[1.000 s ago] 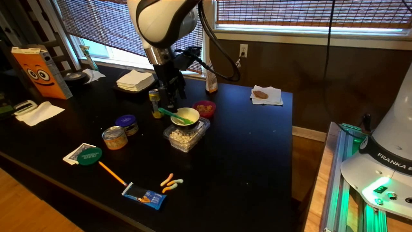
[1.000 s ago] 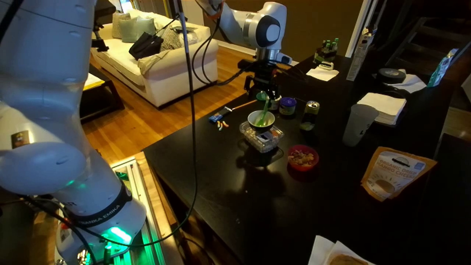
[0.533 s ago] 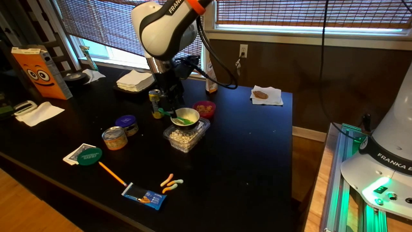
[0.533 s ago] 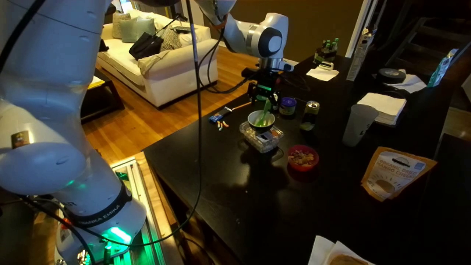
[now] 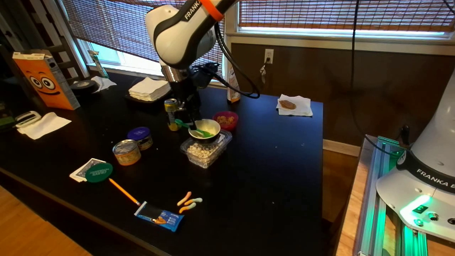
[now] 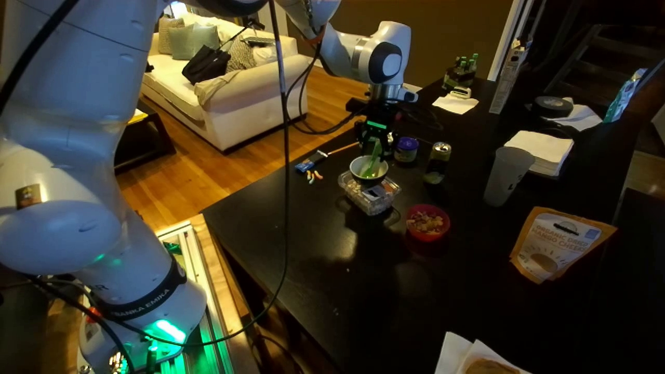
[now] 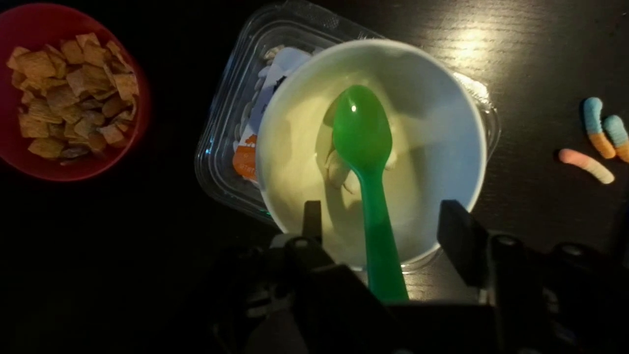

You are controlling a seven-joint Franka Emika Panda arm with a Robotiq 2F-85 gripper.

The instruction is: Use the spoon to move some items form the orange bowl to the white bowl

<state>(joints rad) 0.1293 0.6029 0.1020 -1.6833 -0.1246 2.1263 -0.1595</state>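
Observation:
The orange bowl, red-orange and filled with square cereal pieces, stands on the table in both exterior views (image 5: 231, 127) (image 6: 423, 237) and at the upper left of the wrist view (image 7: 19, 147). The white bowl (image 7: 432, 128) rests on a clear plastic container (image 7: 231, 123). A green spoon (image 7: 371, 196) lies in it, bowl end inside over a few pale pieces, handle sticking out over the rim. My gripper (image 7: 379, 216) is open, its fingers on either side of the handle with gaps to both. In an exterior view it hangs low at the white bowl's rim (image 6: 375, 148). The handle's end is hidden.
A yellow can (image 5: 172, 115) stands close beside the gripper. Two tins, one blue-lidded (image 5: 139, 133), stand to one side. Gummy worms (image 5: 189, 202), a blue wrapper (image 5: 160, 217), a frosted cup (image 6: 508, 176) and a mango pouch (image 6: 558, 244) are also on the table.
My gripper has moved down to the spoon handle, its fingers now at the level of the white bowl's rim. The bowls, spoon and container have not moved.

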